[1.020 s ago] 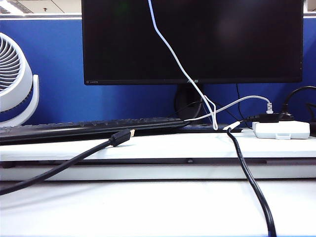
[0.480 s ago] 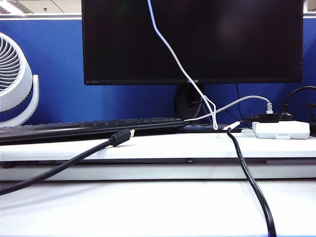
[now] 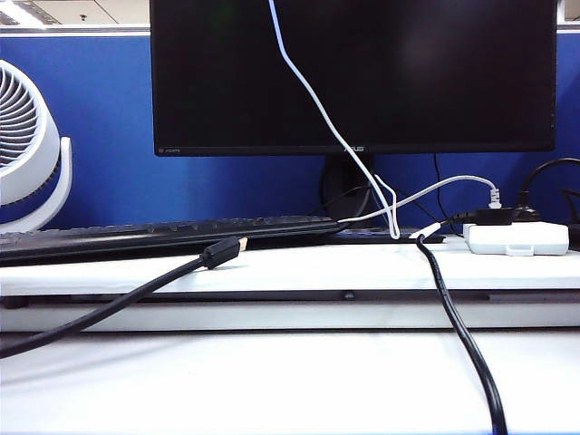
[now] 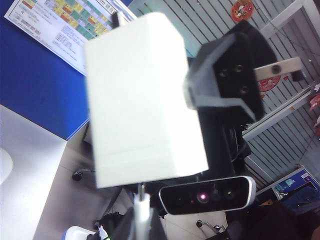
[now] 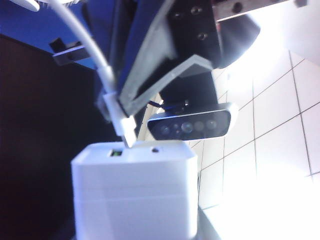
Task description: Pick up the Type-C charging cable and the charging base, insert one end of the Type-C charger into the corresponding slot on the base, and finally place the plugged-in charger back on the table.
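Note:
The charging base (image 5: pixel 134 192) is a white block and my right gripper (image 5: pixel 135 222) is shut on it; the block hides the fingers. In the left wrist view the charging base (image 4: pixel 142 95) fills the middle. My left gripper (image 4: pixel 141 225) is shut on the white plug (image 4: pixel 141 207) of the Type-C charging cable. That plug (image 5: pixel 124 125) has its tip against the base's slotted face; I cannot tell whether it is inside a slot. The cable (image 3: pixel 331 131) hangs from above the exterior view down to the table's raised shelf (image 3: pixel 299 267). Neither gripper shows in the exterior view.
A monitor (image 3: pixel 353 72) stands behind a black keyboard (image 3: pixel 172 234) on the shelf. A black cable with a gold-tipped plug (image 3: pixel 222 252) lies left. A thick black cable (image 3: pixel 462 335) crosses the front right. A wider white box (image 3: pixel 517 237) sits far right, a fan (image 3: pixel 23 145) far left.
The top of the hanging white cable has drifted very slightly to the left. Nothing else has visibly moved.

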Controlling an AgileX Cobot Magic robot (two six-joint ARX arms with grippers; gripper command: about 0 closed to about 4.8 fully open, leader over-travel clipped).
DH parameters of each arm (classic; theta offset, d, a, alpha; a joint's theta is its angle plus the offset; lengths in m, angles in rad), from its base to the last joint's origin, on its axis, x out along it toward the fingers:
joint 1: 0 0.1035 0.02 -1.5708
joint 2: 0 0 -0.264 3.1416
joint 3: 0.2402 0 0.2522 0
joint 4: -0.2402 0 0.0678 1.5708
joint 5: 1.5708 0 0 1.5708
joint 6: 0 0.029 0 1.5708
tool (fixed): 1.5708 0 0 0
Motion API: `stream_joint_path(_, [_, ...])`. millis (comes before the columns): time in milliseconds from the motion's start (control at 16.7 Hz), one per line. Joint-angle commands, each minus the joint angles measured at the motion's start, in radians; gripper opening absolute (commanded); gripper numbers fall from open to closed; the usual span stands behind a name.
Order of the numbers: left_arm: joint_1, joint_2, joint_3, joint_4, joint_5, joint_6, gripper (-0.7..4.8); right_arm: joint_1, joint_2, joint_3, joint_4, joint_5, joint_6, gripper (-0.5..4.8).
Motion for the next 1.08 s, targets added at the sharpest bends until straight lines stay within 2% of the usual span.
stream_joint_path(60, [-0.001, -0.006, 0.005, 0.014, 0.001, 0.001, -0.06, 0.001, -0.005, 0.008, 0.020, -0.044, 0.007, -0.01])
stream_joint_path(1080, [-0.001, -0.006, 0.005, 0.043, 0.018, -0.022, -0.06, 0.001, 0.022, 0.007, 0.019, -0.061, 0.006, -0.01])
